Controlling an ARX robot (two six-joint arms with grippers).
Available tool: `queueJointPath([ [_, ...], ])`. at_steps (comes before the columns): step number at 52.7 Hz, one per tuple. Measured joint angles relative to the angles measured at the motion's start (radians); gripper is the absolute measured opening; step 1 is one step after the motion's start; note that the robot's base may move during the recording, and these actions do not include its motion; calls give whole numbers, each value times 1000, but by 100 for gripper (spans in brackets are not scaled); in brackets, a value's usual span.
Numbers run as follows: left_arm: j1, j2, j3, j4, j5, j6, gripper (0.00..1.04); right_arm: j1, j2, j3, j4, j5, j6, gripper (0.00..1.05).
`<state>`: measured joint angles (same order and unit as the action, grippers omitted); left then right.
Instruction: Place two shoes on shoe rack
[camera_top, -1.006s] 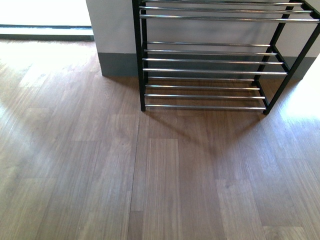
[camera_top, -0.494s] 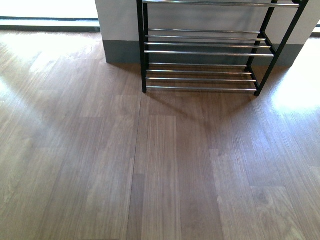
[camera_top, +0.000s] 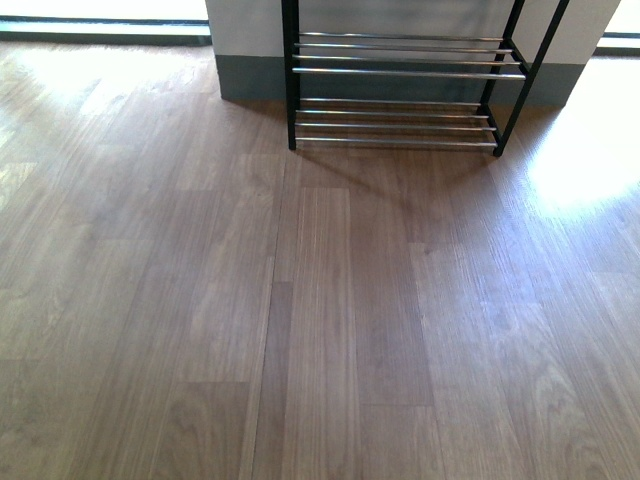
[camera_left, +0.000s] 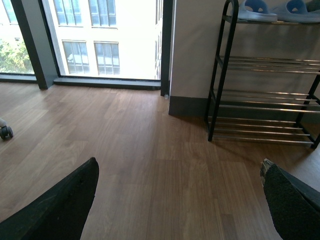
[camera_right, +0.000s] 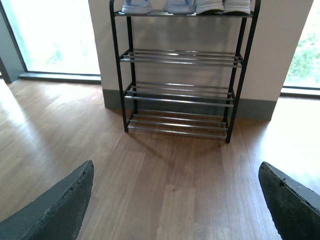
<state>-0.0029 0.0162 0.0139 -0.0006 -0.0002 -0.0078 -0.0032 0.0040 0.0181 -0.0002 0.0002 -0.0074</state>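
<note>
The shoe rack, a black frame with chrome bars, stands against the wall at the far end of the wooden floor. In the front view only its lower tiers show. Two shoes with thick white soles sit side by side at one end of the rack's top tier, their uppers cut off by the picture's edge. My left gripper is open over bare floor, well short of the rack. My right gripper is also open with nothing between its fingers, facing the rack head-on. Neither arm appears in the front view.
A pair of light blue slippers shares the top tier. Behind the rack is a white wall with a grey skirting, with tall windows on both sides. A caster wheel sits at the edge of the left wrist view.
In the front view the rack has slid up and shrunk, and more floor lies between me and it. The camera has backed away from the rack.
</note>
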Motion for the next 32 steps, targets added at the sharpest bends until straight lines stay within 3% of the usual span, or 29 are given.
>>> queueJointPath([
  [32, 0, 0, 0, 0, 0, 0, 95, 0, 0, 0, 0, 0, 0, 96],
])
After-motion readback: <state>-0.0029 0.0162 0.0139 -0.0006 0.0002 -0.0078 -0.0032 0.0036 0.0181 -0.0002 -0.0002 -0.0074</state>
